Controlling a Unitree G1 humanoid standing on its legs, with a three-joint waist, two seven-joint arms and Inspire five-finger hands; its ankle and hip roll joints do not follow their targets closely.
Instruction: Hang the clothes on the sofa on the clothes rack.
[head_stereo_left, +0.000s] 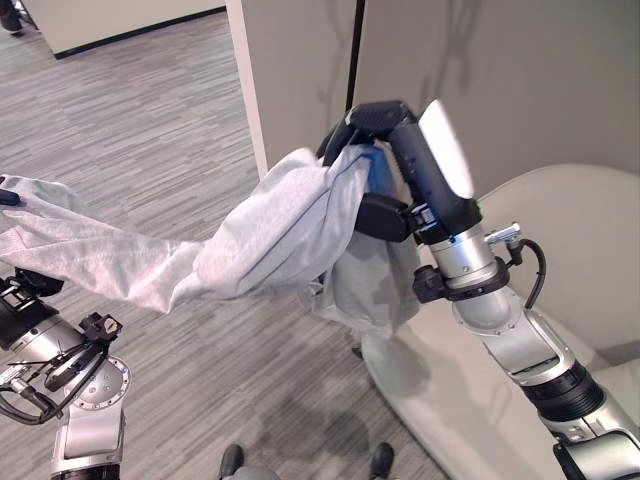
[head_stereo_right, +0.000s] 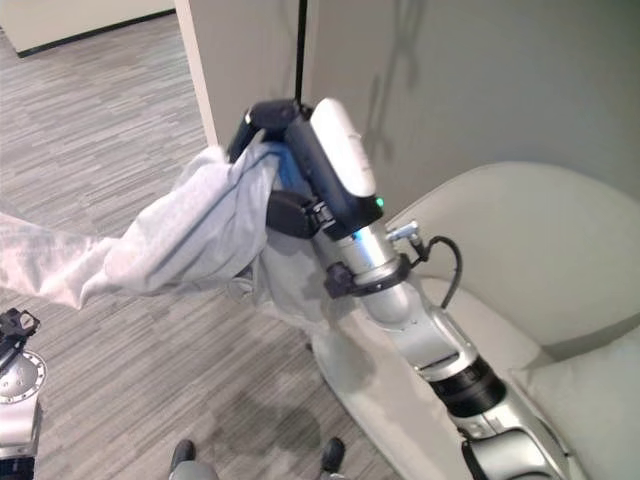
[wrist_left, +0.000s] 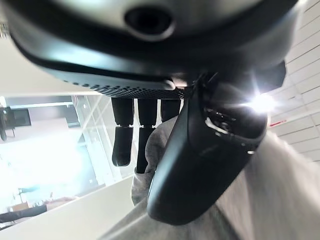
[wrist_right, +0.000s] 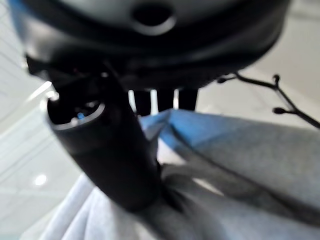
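Grey garment (head_stereo_left: 270, 235): held aloft above the carpeted floor (head_stereo_left: 150, 130), stretched between both hands, beside the pale sofa (head_stereo_right: 520, 260). Right hand (head_stereo_left: 385, 150): raised before a wall panel (head_stereo_left: 290, 70), fingers (wrist_right: 150, 102) and thumb clamped on the cloth's upper end. Left hand (wrist_left: 200, 150): thumb and fingers curled on the other end.

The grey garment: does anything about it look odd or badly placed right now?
Nothing looks damaged. The grey garment is bunched, stretched in the air between the right robot hand and the left robot hand, both clamped on it. It hangs above the floor beside the sofa, not yet on any rack.
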